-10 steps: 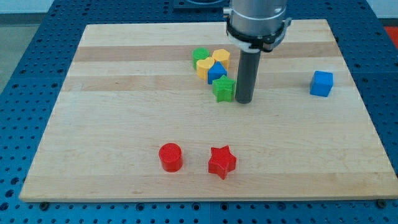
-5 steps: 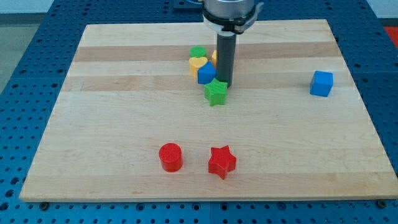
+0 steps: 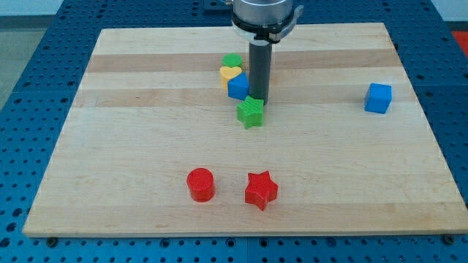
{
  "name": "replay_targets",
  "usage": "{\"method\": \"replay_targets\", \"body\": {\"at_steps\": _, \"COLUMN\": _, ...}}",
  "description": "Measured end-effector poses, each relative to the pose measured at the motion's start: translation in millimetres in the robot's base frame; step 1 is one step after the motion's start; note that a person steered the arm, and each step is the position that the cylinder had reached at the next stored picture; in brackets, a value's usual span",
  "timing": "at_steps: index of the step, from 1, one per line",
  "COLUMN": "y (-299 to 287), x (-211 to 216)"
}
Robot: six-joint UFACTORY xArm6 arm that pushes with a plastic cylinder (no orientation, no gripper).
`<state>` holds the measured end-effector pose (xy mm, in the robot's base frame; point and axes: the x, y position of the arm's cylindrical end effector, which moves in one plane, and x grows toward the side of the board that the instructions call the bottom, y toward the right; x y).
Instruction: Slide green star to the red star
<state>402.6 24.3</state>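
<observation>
The green star (image 3: 250, 112) lies on the wooden board a little above the middle. My tip (image 3: 259, 101) stands right behind it, at its upper right edge, touching or nearly touching it. The red star (image 3: 261, 190) lies near the view's bottom, well below the green star and slightly to its right.
A blue block (image 3: 238, 87), a yellow heart (image 3: 230, 74) and a green block (image 3: 232, 61) cluster just left of the rod. A red cylinder (image 3: 199, 184) lies left of the red star. A blue cube (image 3: 378, 98) sits at the view's right.
My tip has swung from the green star's right side to behind it, moving left. The green star and the cluster have shifted left, and the star slightly down.
</observation>
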Motion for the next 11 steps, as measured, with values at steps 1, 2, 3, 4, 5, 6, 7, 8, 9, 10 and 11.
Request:
{"method": "replay_targets", "body": {"at_steps": 1, "y": -0.2, "x": 7.1}}
{"method": "replay_targets", "body": {"at_steps": 2, "y": -0.3, "x": 10.1}}
{"method": "replay_targets", "body": {"at_steps": 3, "y": -2.5, "x": 10.1}}
{"method": "replay_targets", "body": {"at_steps": 4, "y": -3.2, "x": 10.1}}
{"method": "replay_targets", "body": {"at_steps": 5, "y": -3.9, "x": 10.1}}
{"method": "replay_targets", "body": {"at_steps": 6, "y": -4.0, "x": 10.1}}
{"method": "replay_targets", "body": {"at_steps": 7, "y": -4.0, "x": 10.1}}
{"method": "replay_targets", "body": {"at_steps": 8, "y": -7.8, "x": 10.1}}
{"method": "replay_targets", "body": {"at_steps": 9, "y": -21.9, "x": 10.1}}
{"method": "replay_targets", "body": {"at_steps": 10, "y": -41.8, "x": 10.1}}
{"method": "replay_targets", "body": {"at_steps": 11, "y": -45.7, "x": 15.4}}
